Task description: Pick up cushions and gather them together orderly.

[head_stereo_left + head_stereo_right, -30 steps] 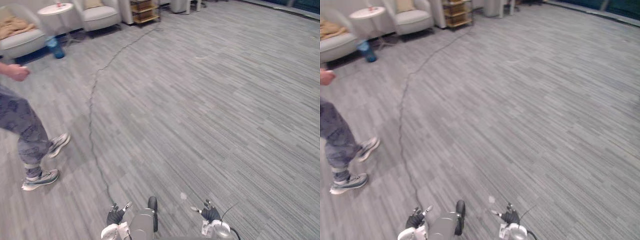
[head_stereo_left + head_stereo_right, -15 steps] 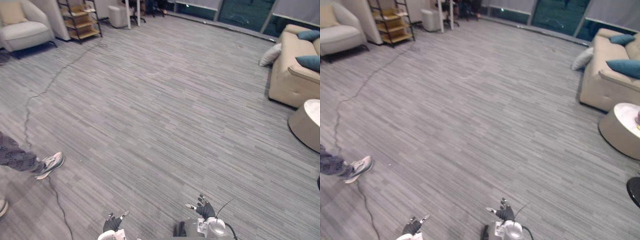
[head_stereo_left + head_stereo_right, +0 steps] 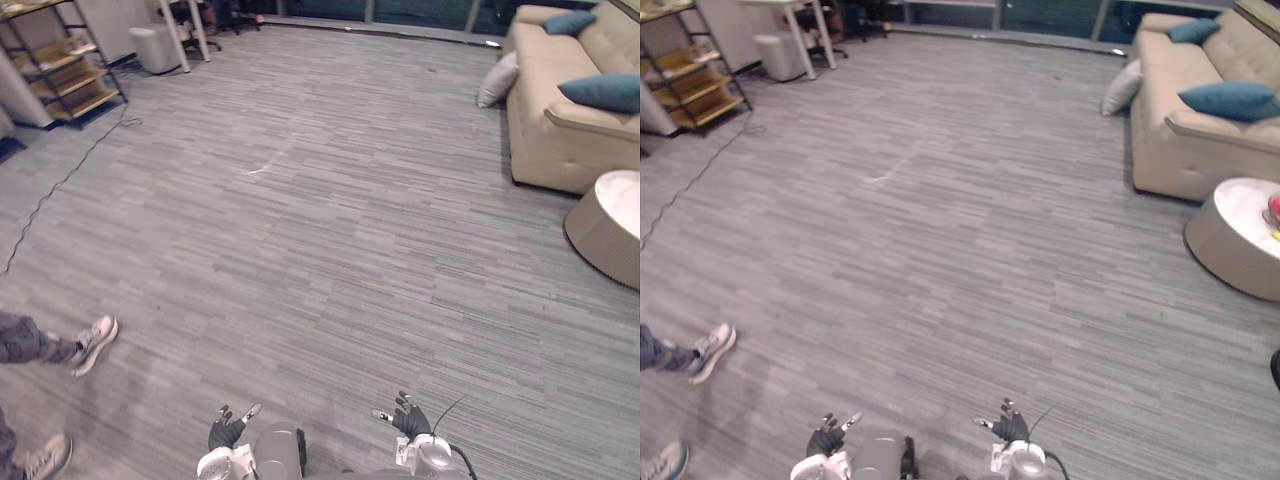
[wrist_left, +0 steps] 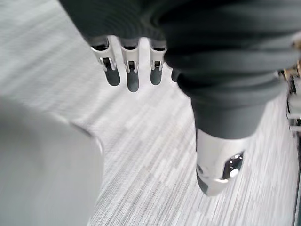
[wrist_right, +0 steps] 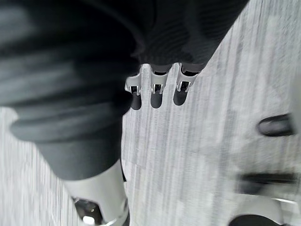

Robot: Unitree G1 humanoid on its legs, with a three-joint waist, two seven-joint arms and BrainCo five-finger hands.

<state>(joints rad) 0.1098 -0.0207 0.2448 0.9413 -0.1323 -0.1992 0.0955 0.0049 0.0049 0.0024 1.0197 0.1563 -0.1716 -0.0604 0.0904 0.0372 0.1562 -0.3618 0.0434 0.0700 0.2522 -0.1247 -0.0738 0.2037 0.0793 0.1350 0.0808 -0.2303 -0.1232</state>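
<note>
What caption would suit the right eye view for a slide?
Left hand and right hand open, empty; blue cushions on beige sofa, far right.

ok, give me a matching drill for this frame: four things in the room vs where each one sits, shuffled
Things:
1. pale cushion
2. nearer blue cushion
3. round table
4. shelf unit

Places:
A. at the far left of the room
B. lying on the sofa
C. on the floor, leaning against the sofa's end
D. on the floor at the right, nearer the robot than the sofa

Pairs: 1-C, 2-B, 3-D, 4-A
</note>
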